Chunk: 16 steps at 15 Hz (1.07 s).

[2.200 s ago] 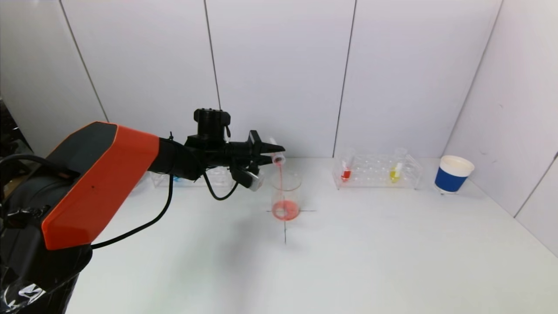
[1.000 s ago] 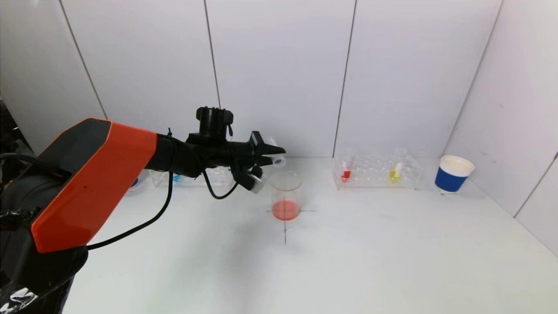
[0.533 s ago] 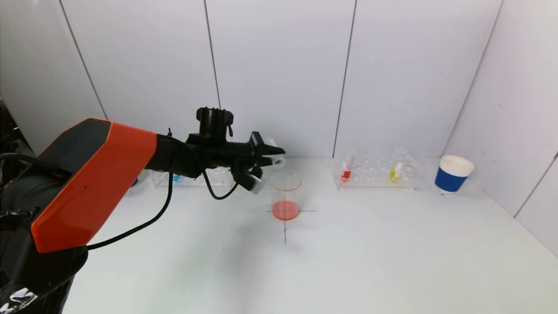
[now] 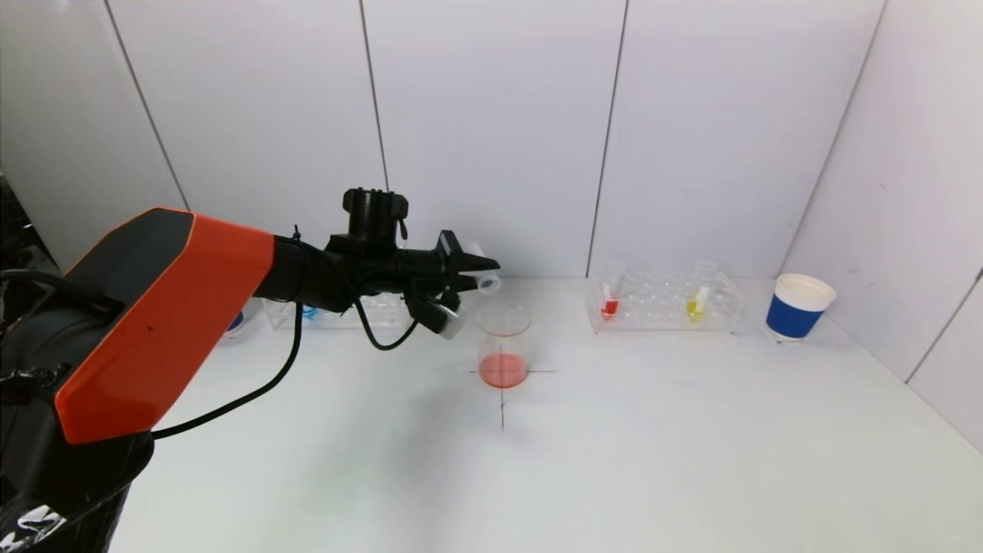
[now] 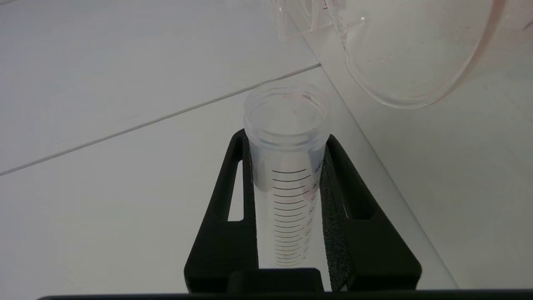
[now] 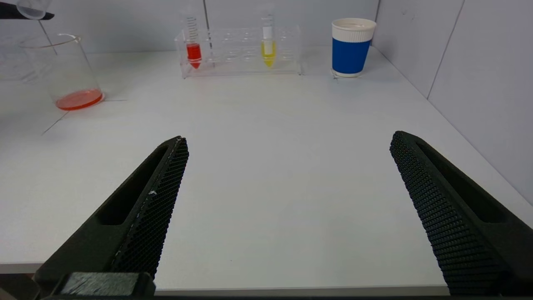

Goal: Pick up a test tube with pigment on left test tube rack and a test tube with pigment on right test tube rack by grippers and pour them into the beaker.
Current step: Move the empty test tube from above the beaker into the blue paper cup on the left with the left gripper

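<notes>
My left gripper is shut on a clear graduated test tube, held nearly level with its mouth just above the rim of the glass beaker. The tube looks empty apart from a faint pink trace. Red liquid lies in the bottom of the beaker. The left rack sits behind that arm and holds a blue tube. In the right rack stand a red tube and a yellow tube. My right gripper hangs open and empty well above the near table edge.
A blue and white paper cup stands to the right of the right rack, near the side wall. White wall panels close off the back and right of the table. A black cross is marked on the table under the beaker.
The red stream from the tube into the beaker has stopped. The tube's mouth has lifted slightly, and the left arm has barely shifted since.
</notes>
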Each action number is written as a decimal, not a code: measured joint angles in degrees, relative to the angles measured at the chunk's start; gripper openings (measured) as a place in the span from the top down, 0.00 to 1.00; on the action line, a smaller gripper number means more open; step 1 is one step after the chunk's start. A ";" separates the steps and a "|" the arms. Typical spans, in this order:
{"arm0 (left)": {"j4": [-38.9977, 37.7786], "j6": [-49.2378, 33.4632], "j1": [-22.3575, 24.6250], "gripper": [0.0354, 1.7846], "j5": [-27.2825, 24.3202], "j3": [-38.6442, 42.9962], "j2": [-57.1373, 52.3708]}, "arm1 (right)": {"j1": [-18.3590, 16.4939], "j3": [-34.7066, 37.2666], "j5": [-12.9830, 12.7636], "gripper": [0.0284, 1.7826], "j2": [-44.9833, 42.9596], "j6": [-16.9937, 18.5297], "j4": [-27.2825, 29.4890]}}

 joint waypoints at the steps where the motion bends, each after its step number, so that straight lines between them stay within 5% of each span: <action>1: -0.40 -1.01 0.02 0.76 -0.11 0.00 0.13 | 0.00 0.00 0.00 0.01 0.00 0.02 0.00; 5: -3.67 -8.59 -0.11 0.76 -0.11 0.23 0.68 | 0.00 0.00 0.00 0.01 0.00 0.02 0.02; 9: -15.52 -25.00 -0.11 0.76 2.43 0.65 0.83 | 0.00 0.00 0.02 0.01 0.00 0.00 -0.02; 12: -18.82 -33.96 0.46 0.76 10.95 0.45 -1.13 | 0.00 0.00 0.02 0.01 0.00 0.02 0.00; 16: -12.18 -47.60 1.76 0.76 27.37 0.54 -7.78 | 0.00 0.00 0.02 0.01 0.00 0.02 0.02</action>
